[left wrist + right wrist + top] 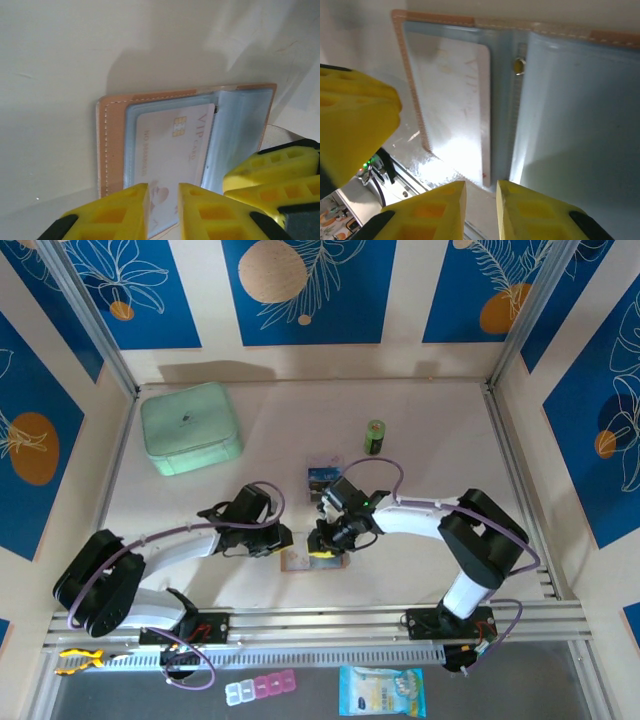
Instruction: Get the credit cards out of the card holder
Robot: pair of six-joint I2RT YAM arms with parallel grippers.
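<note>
The card holder (300, 561) lies open on the table, tan outside (112, 145) with grey-blue pockets. A pale pink credit card (170, 150) printed "VIP" sits in its left pocket, also visible as a card (455, 110) beside the snap (519, 65). My left gripper (163, 192) hovers over that card's lower end, jaws a narrow gap apart, the card showing through the gap. My right gripper (480, 187) stands at the holder's near edge by the fold, jaws narrowly apart, nothing between them. Both grippers, left (284, 538) and right (322, 538), meet over the holder. A blue-and-white card (318, 483) lies behind.
A mint-green case (190, 427) sits at the back left. A small green can (374, 437) stands behind the right arm. Below the rail lie a pill box (260, 688) and a blue packet (382, 690). The right gripper's fingers (272, 172) crowd the holder's right half.
</note>
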